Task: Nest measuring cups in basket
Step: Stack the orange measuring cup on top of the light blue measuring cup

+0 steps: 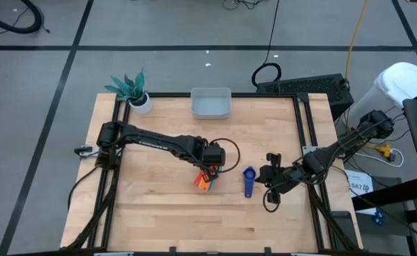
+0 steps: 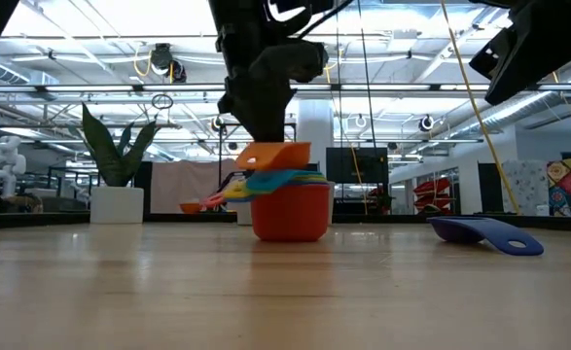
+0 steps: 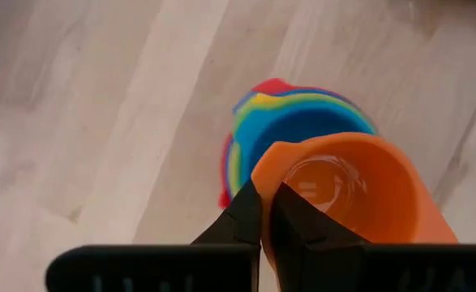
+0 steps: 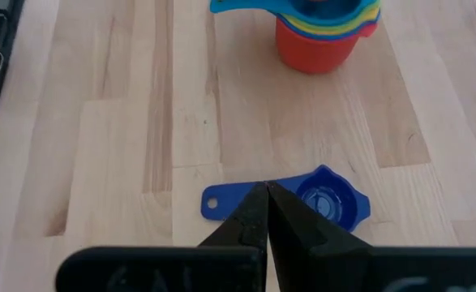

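While the left gripper (image 3: 263,212) hangs over the middle of the table, its fingers are pinched tight on the rim of the orange cup (image 3: 353,191), holding it tilted right above the nested stack (image 2: 290,206). That stack is pretty colourful: a red cup (image 4: 315,45) at the bottom standing on the wood, then yellow, green and blue rims layered inside it like a little rainbow, with flat handles poking out to one side. From table level the orange one looks like it's just touching or barely above the top of the pile, can't tell which. You can see straight into it from the wrist camera, smooth and glossy inside.

Over to the right of the stack, a dark blue cup (image 1: 248,181) lies by itself on the table (image 1: 158,220), small bowl with a long flat handle that has a hole at the end. The right gripper (image 4: 267,212) hangs well above the table, just to the right of it, with its fingers pressed fully together, holding nothing, tips lined up with where the handle meets the bowl.

The basket (image 1: 210,103) is way off at the far edge of the table, pale grey-blue, rectangular with rounded corners, well apart from all the cups. A white pot with a teal plant (image 1: 134,91) stands near it at the far left corner.
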